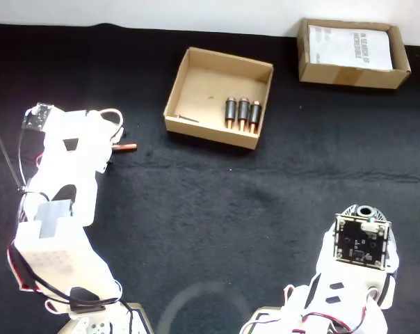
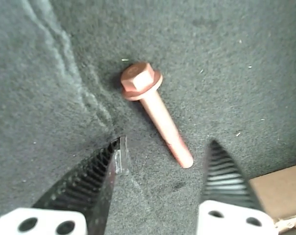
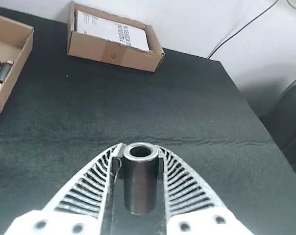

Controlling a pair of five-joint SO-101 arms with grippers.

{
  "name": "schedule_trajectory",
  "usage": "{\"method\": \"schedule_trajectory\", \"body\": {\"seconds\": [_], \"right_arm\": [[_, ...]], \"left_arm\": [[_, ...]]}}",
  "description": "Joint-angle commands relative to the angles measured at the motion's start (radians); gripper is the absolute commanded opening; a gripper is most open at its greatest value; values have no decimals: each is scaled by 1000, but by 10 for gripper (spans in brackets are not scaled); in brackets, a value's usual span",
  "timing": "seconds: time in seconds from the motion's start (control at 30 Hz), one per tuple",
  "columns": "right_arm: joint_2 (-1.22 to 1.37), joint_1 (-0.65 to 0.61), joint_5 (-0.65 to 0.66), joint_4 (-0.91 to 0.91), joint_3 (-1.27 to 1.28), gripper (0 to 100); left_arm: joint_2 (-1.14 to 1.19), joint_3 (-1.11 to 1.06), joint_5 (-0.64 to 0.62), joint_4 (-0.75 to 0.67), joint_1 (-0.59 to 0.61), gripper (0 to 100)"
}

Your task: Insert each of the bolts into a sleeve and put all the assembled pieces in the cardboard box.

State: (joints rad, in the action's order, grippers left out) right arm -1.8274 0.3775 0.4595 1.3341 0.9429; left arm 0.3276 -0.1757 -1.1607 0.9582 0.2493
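Left pincer (image 2: 166, 144) is released. Its jaws stand apart above the black cloth (image 2: 246, 58), one to each side of the shank end of the copper bolt (image 2: 155, 110). Neither jaw touches the bolt. The bolt lies flat on the cloth with its hex head pointing away from the jaws. In the high view it lies to the left of the cardboard box (image 1: 203, 90).

Right pincer (image 3: 139, 149) is clenched on a steel sleeve (image 3: 139, 181). The open bore faces up, and the sleeve is held off the cloth.

Three assembled pieces (image 1: 243, 113) lie side by side in the cardboard box. A second box (image 1: 314, 69) holding a printed sheet stands at the far right.

Step in hand, as judged: pick-up of the fourth bolt.

Next move calls for:
1. Lower the left jaws and close them across the shank near the head, leaving the tip free.
2. Lift the bolt and carry it toward the sleeve.
3. Align the shank with the bore before insertion.
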Motion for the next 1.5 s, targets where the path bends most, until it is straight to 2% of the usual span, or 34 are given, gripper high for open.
{"method": "schedule_trajectory", "body": {"seconds": [0.0,0.27,0.5,0.6,0.63,0.8,1.03,1.17,1.23,1.33,1.47], "right_arm": [[1,7,49,-13,1,7],[1,7,48,-13,1,7],[1,7,48,-12,1,7],[1,7,46,-12,1,7],[1,7,46,-12,1,7],[1,7,44,-12,1,7],[1,4,41,-25,16,7],[-4,-93,35,-102,87,7],[-4,-154,-32,-139,111,7],[-1,-237,-199,-200,162,7],[1,-354,-348,-278,243,7]], "left_arm": [[-5,2,6,-11,18,309],[107,30,5,-107,101,177],[171,124,5,-41,99,93],[191,165,6,17,96,1],[194,174,18,34,85,14],[196,200,190,75,18,8],[162,262,562,112,-42,8],[48,352,724,201,-58,8],[-25,383,784,227,-61,8],[-139,394,858,244,-82,8],[-272,392,936,339,-139,8]]}}
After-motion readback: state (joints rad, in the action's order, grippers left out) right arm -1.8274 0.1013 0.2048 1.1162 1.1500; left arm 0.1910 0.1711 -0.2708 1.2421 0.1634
